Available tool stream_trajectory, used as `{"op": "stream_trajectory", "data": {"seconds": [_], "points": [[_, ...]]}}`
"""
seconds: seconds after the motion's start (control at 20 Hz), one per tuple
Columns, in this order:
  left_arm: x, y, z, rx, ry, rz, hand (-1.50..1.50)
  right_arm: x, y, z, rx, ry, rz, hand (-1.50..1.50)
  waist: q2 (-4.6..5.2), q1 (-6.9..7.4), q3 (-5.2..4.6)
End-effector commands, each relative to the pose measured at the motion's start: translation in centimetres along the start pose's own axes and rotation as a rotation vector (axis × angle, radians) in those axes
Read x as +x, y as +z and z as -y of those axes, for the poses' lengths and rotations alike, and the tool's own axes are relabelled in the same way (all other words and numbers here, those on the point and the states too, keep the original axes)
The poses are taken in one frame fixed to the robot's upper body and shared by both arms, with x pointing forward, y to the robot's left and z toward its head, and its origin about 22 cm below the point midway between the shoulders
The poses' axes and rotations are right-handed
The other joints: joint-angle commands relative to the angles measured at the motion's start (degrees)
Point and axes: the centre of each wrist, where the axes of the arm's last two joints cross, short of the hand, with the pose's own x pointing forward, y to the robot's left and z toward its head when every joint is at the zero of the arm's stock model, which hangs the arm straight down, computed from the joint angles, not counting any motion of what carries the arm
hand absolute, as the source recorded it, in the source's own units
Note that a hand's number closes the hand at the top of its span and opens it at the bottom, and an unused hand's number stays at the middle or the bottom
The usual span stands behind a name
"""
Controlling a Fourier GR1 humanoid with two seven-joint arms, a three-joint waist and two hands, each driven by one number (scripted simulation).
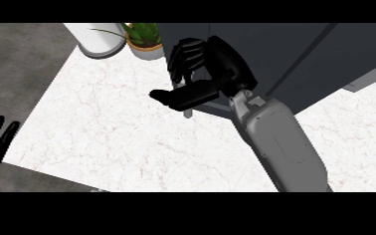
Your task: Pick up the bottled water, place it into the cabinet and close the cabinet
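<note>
Fingertips of the left hand (9,132) poke in at the near-left edge, straight and idle. Past the counter (110,119), the right hand (197,82) is curled at the dark cabinet (294,55), way nearer it. Can't actually spot the bottled water, probably hidden inside that curl. Plant (144,36) and a white container (95,40) sit at the back.

- Even, bright light falls on the pale counter (110,124), with no glare.
- The dark cabinet (294,55) at far right stays dim and flat.
- Only a faint shadow lies under the right hand (198,74).
</note>
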Motion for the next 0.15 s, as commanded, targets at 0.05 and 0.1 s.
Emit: {"op": "stream_trajectory", "data": {"seconds": [0.05, 0.1], "points": [[0.33, 0.02, -0.19, 0.01, -0.009, 0.012, -1.5, 2.48, -3.26, 1.54, -0.163, -0.078, 0.047, -1.5, 0.94, -0.08, -0.13], [0.57, 0.3, -0.34, 0.005, -0.005, 0.002, -1.5, 3.11, -3.61, 1.09, -0.156, -0.081, 0.03, -1.5, 0.53, -0.12, -0.17]]}}
